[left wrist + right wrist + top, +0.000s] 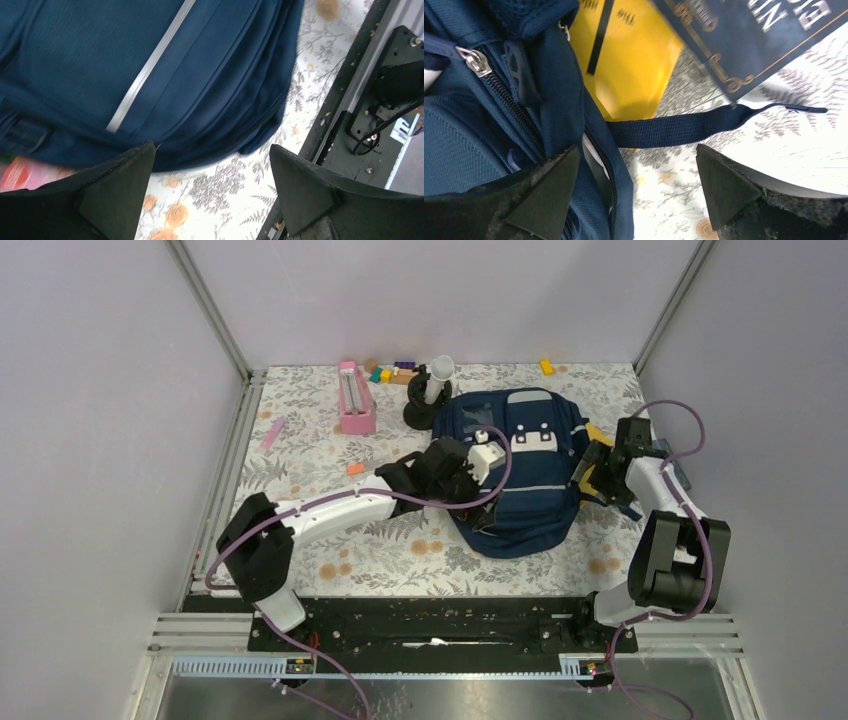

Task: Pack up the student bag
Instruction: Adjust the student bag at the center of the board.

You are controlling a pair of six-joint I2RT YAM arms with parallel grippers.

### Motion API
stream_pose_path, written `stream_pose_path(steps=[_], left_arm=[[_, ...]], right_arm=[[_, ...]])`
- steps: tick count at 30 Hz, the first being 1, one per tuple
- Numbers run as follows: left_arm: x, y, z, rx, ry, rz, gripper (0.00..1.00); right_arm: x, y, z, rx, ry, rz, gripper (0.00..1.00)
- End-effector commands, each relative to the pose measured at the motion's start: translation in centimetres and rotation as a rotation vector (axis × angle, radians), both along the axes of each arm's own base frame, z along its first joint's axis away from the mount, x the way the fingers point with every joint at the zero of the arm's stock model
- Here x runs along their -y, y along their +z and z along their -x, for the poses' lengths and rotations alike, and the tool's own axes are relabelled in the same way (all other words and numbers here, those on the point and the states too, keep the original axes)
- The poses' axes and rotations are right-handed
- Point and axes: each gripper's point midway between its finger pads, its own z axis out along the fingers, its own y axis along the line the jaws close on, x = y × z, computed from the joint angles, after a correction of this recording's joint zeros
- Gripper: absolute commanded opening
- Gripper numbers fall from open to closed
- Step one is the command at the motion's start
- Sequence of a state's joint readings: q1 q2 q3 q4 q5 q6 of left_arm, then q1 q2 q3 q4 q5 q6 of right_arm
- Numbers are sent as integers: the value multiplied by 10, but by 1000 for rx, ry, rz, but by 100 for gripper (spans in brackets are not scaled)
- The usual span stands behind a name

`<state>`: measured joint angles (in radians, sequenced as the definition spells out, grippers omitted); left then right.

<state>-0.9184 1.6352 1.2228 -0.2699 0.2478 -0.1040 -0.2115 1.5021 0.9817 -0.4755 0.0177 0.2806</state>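
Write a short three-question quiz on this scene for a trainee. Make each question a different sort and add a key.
1. True or false: the left gripper and the right gripper are both shut on the student bag.
2. In the right wrist view, what lies right beside the bag, above its strap? A) a yellow book B) a red mug C) a green bottle
3. Fill in: in the top view, the pink box lies to the ___ of the bag.
Key: 1 false, both are open and hold nothing; 2 A; 3 left.
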Motion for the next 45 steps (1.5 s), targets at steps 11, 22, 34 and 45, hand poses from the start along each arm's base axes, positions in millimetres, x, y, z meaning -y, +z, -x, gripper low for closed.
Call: stream_pose_path(steps=[11, 22, 34, 45], left_arm=[[70, -28, 26, 107, -203, 54, 93], [50, -92, 24, 186, -154, -193, 81], [8, -96, -1, 198, 182, -190, 3], [-2, -65, -15, 136, 234, 18, 1]], right_arm=[[-51, 10, 26, -4, 112, -73, 97], [36, 57, 31, -53, -13, 382, 100], [66, 26, 9, -173, 166, 587, 91], [79, -5, -3, -261, 406, 724, 90]])
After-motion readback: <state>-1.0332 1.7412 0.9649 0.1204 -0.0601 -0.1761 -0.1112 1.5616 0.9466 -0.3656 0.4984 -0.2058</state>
